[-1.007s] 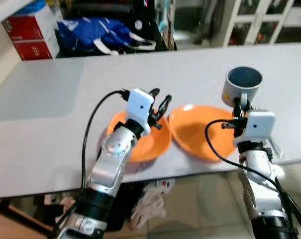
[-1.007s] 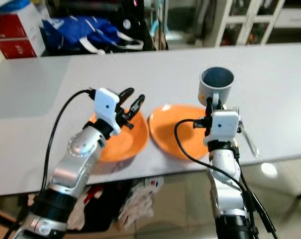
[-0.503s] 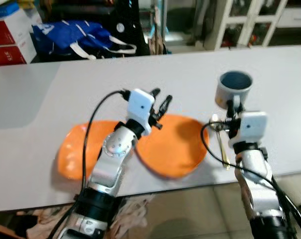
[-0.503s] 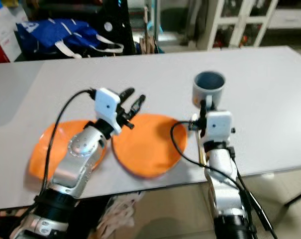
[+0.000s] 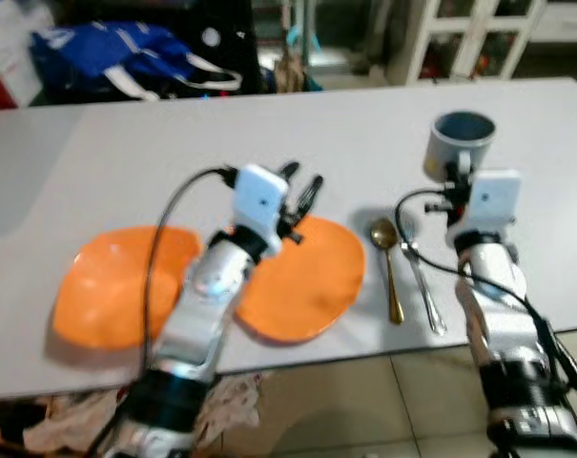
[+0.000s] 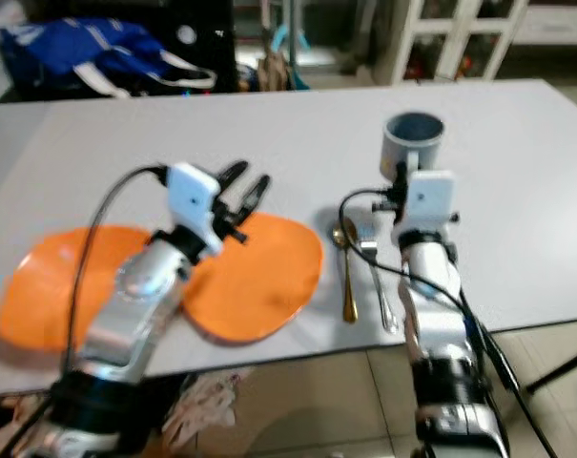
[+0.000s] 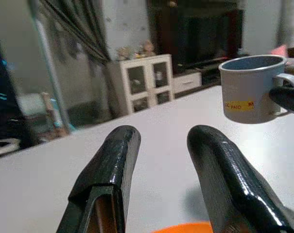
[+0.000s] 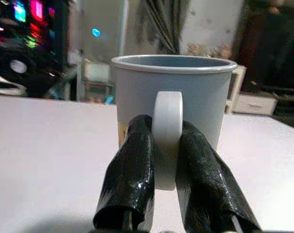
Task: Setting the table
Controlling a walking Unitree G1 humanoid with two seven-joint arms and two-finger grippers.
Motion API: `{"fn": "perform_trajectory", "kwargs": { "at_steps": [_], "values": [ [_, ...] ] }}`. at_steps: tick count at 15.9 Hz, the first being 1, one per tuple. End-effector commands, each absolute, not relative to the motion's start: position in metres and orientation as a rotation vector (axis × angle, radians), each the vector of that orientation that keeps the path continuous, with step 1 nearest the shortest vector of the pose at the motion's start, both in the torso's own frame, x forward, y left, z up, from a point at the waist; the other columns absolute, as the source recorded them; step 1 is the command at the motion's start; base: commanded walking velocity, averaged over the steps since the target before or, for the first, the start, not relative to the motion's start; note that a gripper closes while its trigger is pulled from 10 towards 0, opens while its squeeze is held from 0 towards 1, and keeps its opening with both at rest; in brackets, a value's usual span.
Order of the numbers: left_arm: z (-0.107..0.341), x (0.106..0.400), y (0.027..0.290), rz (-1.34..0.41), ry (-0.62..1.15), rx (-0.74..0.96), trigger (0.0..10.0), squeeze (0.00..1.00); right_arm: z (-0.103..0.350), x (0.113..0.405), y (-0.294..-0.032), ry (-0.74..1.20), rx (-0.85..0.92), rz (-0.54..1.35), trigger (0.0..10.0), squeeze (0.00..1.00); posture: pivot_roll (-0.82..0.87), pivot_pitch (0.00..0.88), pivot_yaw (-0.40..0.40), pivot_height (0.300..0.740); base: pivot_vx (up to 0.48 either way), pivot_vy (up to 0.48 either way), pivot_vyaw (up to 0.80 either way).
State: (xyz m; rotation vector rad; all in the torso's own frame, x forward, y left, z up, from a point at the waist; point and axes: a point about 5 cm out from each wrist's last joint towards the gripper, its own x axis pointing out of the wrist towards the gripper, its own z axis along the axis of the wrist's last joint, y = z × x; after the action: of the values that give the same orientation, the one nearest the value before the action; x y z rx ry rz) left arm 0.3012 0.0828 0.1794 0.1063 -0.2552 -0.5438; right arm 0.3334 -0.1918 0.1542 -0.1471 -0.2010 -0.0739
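Observation:
A grey mug (image 5: pixel 463 140) is held upright above the table's right, beyond the cutlery. My right gripper (image 5: pixel 456 175) is shut on the mug's handle (image 8: pixel 167 104), one black finger on each side. Two orange plates lie near the front edge: one at the left (image 5: pixel 112 298), one in the middle (image 5: pixel 307 286). A gold spoon (image 5: pixel 390 272) and a silver fork (image 5: pixel 423 286) lie side by side between the middle plate and my right arm. My left gripper (image 5: pixel 303 177) hovers open over the far rim of the middle plate, with nothing between its fingers (image 7: pixel 112 165).
The white table (image 5: pixel 174 153) stretches wide behind the plates. Beyond its far edge lie a blue bag (image 5: pixel 116 57), dark furniture and a white cabinet (image 5: pixel 479 33). The front edge runs just below the plates, with tiled floor (image 5: pixel 364 401) beneath.
The whole view has shifted right along the table, so the plates sit further left in the picture. Spoon and fork now show left of my right arm. Both grippers keep their states.

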Motion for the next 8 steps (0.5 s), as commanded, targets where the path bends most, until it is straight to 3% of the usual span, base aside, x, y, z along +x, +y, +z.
{"fn": "perform_trajectory", "kwargs": {
  "at_steps": [1,8],
  "values": [
    [0.182,0.299,0.089,-0.535,-0.248,0.117,10.0,0.0,0.155,0.34,-0.193,-0.192,-0.132,-0.083,10.0,0.0,0.1,0.0,0.018,0.74,0.0,0.0,0.0],
    [0.19,0.272,0.104,-0.542,-0.203,0.189,10.0,0.0,0.149,0.367,-0.178,-0.128,-0.078,-0.04,10.0,0.0,0.21,0.011,-0.007,0.74,0.0,0.0,0.0]
  ]
}}
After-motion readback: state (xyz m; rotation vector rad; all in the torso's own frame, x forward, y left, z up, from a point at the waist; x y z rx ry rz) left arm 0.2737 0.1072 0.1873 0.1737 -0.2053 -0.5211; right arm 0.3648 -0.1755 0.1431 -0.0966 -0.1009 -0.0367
